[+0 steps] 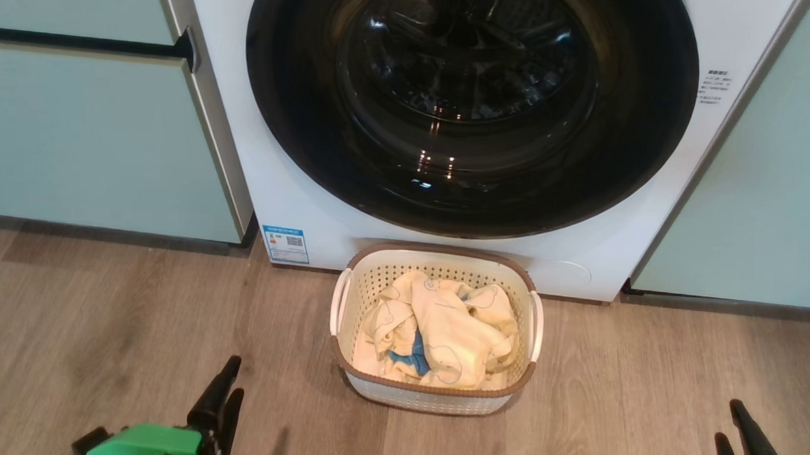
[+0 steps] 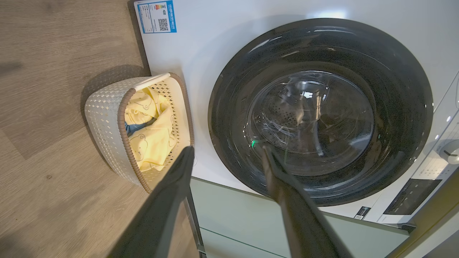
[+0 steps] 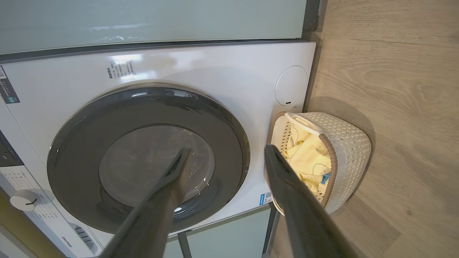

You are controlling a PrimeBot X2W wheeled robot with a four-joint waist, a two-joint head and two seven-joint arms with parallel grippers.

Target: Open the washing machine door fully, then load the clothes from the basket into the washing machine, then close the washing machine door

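Observation:
The washing machine [image 1: 297, 202] stands straight ahead, white, and its round glossy black door [image 1: 470, 100] lies flat against the front, closed. On the floor just before it sits the cream basket [image 1: 425, 398], holding pale yellow clothes [image 1: 448, 325] and a small blue piece [image 1: 409, 356]. My left gripper [image 1: 228, 392] is low at the left and my right gripper [image 1: 729, 423] low at the right, both open, empty and well short of the basket. In the left wrist view the left gripper [image 2: 227, 148] points between basket [image 2: 104, 118] and door [image 2: 322, 107]. Ahead of the right gripper [image 3: 227, 148] are the door [image 3: 143, 157] and basket [image 3: 351, 150].
Pale mint green cabinets flank the machine on the left [image 1: 88, 131] and the right [image 1: 768, 202]. Wood floor [image 1: 100, 323] spreads on both sides of the basket. A blue sticker [image 1: 284, 244] sits low on the machine, and a control dial [image 3: 23, 200] is on its panel.

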